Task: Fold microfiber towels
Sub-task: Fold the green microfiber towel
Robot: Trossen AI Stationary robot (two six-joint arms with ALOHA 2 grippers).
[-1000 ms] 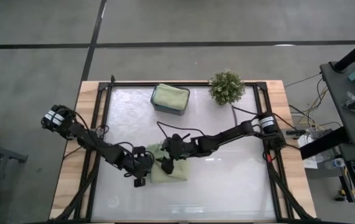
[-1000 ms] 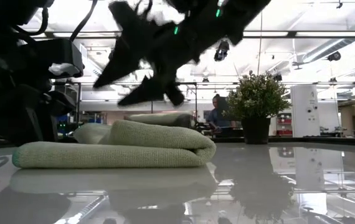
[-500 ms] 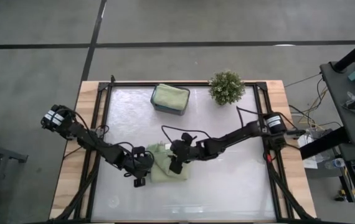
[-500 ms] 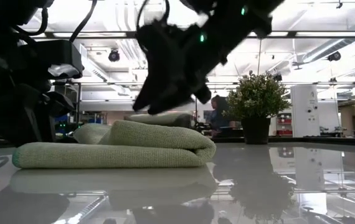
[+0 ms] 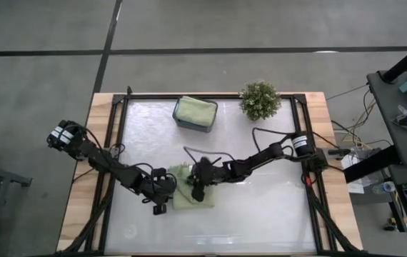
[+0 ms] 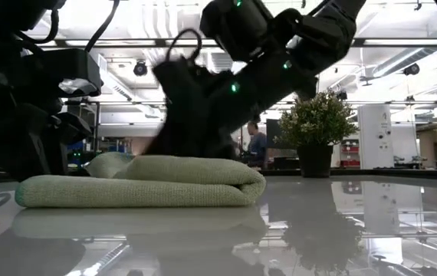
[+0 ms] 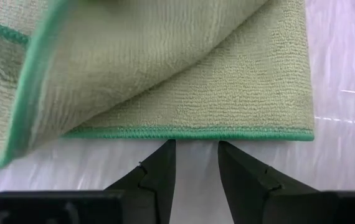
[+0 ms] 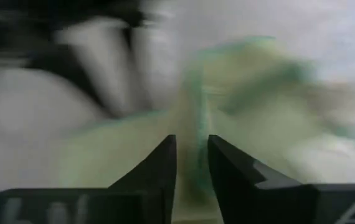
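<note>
White tabletop (image 5: 260, 207) is occupied by a folded sage towel (image 5: 189, 194). Its hem is faced, untouched, by the parted left gripper (image 7: 193, 152); the right gripper (image 8: 192, 155) is narrowed around a fold.

Nubby matt microfiber towel (image 7: 215, 81) on glossy, mirror-smooth white table (image 5: 260, 207), wooden edges.
</note>
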